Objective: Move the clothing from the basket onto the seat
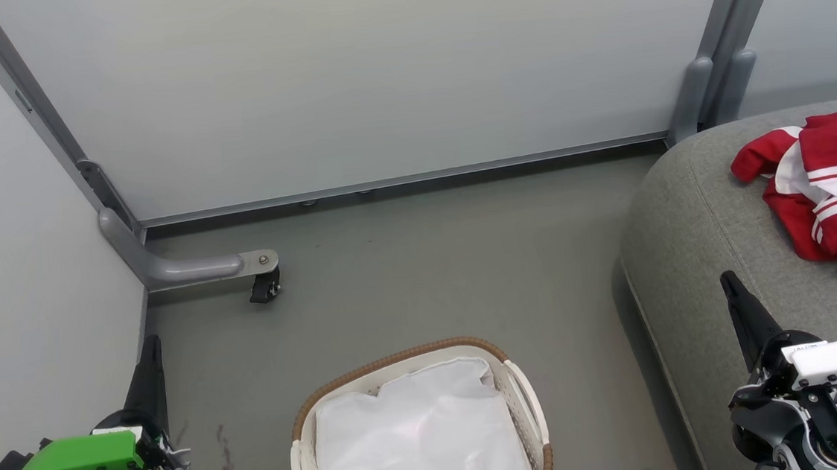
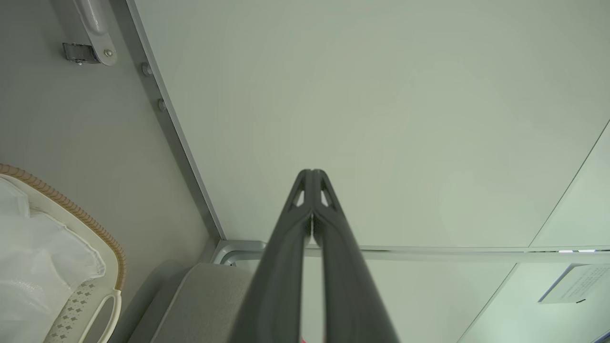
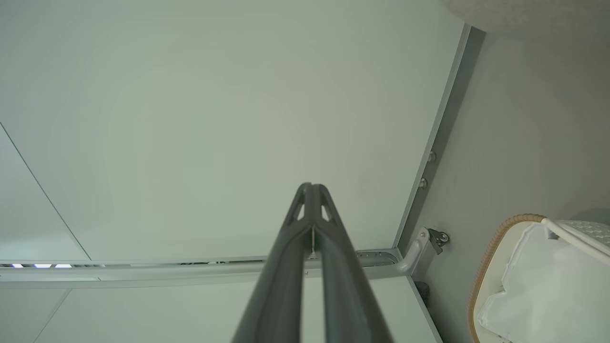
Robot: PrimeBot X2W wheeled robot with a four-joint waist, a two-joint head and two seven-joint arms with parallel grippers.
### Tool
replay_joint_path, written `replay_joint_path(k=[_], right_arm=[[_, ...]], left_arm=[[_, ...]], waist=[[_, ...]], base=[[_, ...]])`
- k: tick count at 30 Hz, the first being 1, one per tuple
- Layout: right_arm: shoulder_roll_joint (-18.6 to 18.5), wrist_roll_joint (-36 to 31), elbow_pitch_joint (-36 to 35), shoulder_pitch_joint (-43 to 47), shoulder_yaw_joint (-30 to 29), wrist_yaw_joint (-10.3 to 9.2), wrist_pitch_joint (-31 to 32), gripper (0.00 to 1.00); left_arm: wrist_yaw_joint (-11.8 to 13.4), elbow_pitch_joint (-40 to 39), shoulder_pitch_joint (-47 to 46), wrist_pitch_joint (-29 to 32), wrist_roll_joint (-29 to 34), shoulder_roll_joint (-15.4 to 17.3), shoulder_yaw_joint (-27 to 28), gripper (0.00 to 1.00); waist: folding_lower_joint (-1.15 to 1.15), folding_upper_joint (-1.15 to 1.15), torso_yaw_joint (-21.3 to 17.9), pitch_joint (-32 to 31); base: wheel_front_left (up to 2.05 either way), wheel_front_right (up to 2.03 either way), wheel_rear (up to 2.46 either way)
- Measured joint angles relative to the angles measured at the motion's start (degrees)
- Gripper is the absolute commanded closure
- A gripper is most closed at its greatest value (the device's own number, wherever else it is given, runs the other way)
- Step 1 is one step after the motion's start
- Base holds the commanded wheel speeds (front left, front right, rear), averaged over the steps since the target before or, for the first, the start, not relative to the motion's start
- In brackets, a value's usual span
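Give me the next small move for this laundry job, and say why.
Likely no further grasp: I'd just lean the head in to check the basket. The red clothing already lies on the seat, the basket holds its white liner with no red visible, and the left gripper and right gripper are shut, fingers empty.

place: test booth | cues: pale wall panels (image 1: pixel 376 81), castered grey frame (image 1: pixel 190 269), grey floor (image 1: pixel 428 264), seat (image 1: pixel 695 243), basket (image 1: pixel 517 400)
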Motion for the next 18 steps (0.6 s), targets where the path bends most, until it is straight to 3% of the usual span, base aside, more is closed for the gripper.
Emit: replay_joint_path(k=[18], right_arm=[[0.0, 0.0, 0.0, 0.0, 0.0, 0.00, 0.0, 1.00]], left_arm=[[0.0, 0.0, 0.0, 0.0, 0.0, 0.0, 0.0, 1.00]], waist=[[0.00, 0.00, 0.0, 0.0]], base=[[0.00, 0.00, 0.00]])
